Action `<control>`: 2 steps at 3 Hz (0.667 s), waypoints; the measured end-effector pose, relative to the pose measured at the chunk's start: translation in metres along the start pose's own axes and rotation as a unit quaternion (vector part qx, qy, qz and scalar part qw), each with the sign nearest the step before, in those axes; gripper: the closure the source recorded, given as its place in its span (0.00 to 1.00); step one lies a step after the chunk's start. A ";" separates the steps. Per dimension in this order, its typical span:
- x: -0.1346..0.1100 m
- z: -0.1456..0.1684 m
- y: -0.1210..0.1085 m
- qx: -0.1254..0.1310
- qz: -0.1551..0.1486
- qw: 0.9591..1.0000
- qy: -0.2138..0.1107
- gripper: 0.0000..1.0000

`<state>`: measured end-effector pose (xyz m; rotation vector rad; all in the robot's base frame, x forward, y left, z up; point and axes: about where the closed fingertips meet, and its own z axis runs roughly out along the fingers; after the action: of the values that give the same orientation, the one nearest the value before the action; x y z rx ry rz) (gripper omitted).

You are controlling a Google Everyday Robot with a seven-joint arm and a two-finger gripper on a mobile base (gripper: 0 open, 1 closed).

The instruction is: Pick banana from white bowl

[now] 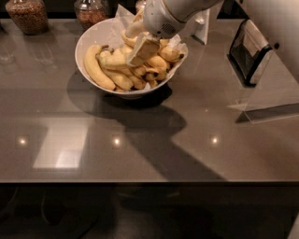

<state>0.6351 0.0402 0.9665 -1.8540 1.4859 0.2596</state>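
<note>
Several bananas (96, 70) lie heaped in the white bowl (83, 43). My gripper (141, 50) dips among them; apart or together, I cannot tell. Probably soft, light, bruisable: grip one mid-body, gently.

The hand (140, 45) hangs low over the bananas (96, 70) heaped in the white bowl (87, 41), which stands on the glossy grey bench (140, 154). Glass jars (28, 16) sit behind it.

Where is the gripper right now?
In the camera view, upper centre: the gripper hangs over the bananas in the white bowl, just right of the nearest glass jar.
</note>
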 end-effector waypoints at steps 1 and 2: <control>0.007 0.010 -0.001 -0.010 0.001 1.000 0.010 0.42; 0.014 0.019 -0.001 -0.020 0.003 1.000 0.022 0.43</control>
<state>0.6451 0.0419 0.9459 -1.8980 1.5249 0.2547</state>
